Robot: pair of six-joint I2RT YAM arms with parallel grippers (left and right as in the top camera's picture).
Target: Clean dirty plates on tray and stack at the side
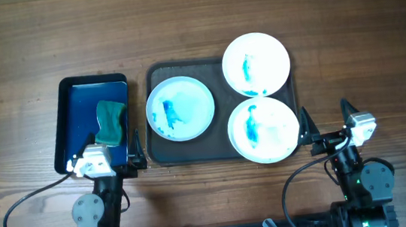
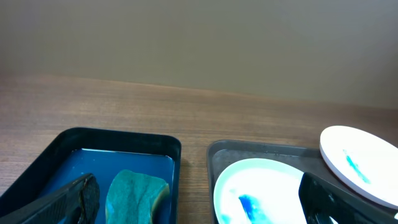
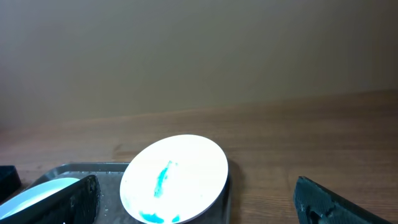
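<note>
Three white plates smeared with blue lie on the dark tray [image 1: 155, 75]: a left plate [image 1: 180, 109], a far right plate [image 1: 256, 64] and a near right plate [image 1: 264, 129]. My left gripper [image 1: 105, 155] is open and empty at the near end of the small tray. Its wrist view shows its fingers [image 2: 199, 205] spread, with the left plate [image 2: 261, 190] and the far right plate [image 2: 360, 162] beyond. My right gripper [image 1: 327, 119] is open and empty, right of the near right plate. Its fingers [image 3: 200, 205] frame the far right plate [image 3: 177, 174] on the tray [image 3: 93, 168].
A smaller black tray [image 1: 71, 83] with a blue inside stands left of the dark tray and holds a teal sponge [image 1: 111, 122]. The sponge [image 2: 137, 196] also shows in the left wrist view, just past the left finger. Bare wooden table surrounds both trays.
</note>
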